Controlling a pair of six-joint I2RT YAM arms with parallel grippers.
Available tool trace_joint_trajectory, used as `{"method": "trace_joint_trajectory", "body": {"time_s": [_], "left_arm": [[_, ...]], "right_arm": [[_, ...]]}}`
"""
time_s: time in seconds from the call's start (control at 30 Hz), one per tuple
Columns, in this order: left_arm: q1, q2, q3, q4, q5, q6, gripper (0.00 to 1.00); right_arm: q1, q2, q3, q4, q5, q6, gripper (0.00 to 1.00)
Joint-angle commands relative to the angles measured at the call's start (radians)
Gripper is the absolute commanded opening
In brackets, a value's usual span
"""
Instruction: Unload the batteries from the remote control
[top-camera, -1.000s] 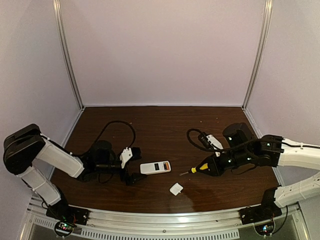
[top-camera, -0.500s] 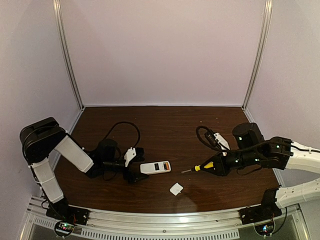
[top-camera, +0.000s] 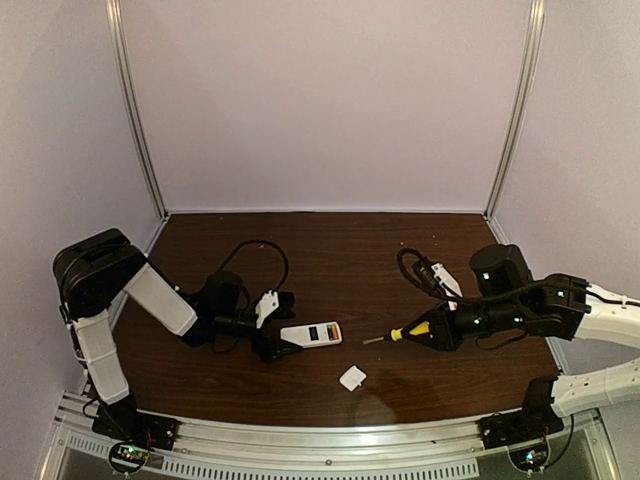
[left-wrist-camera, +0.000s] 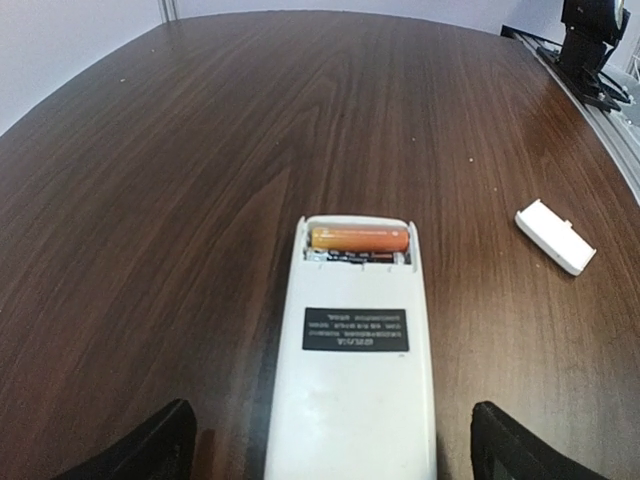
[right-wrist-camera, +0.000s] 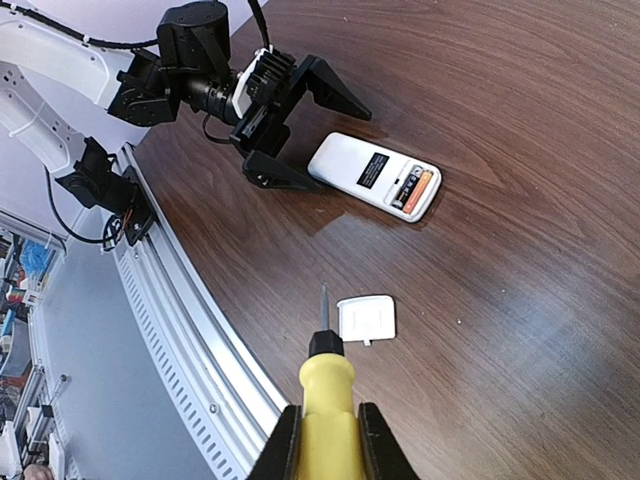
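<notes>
On the brown table (top-camera: 330, 250), the spread left gripper (top-camera: 281, 325) flanks the uncovered remote control (left-wrist-camera: 350, 340); the right gripper (right-wrist-camera: 323, 430) pinches the screwdriver (right-wrist-camera: 325, 385); next, likely prying the batteries (left-wrist-camera: 360, 239) out.

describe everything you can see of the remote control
The remote control is a small flat white handset, plastic by its look, lying back up on the dark wood table. A dark rectangular label with pale print sits across the middle of its back. The battery bay, at the end away from the left gripper, is uncovered, and an orange battery lies crosswise inside. The gripper's open fingers flank the near end; whether they touch it cannot be told.
</notes>
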Motion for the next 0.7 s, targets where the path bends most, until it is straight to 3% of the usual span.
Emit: {"method": "trace_joint_trajectory", "body": {"time_s": [0.0,0.67], "left_arm": [[0.006,0.035,0.032,-0.022,0.043,0.036,0.97],[0.005,0.126,0.122,-0.077,0.128,0.085,0.83]], "right_arm": [[0.0,-0.018,-0.015,-0.003,-0.003,0.02,0.0],[0.0,-0.056,-0.023,-0.006,0.014,0.035,0.0]]}}
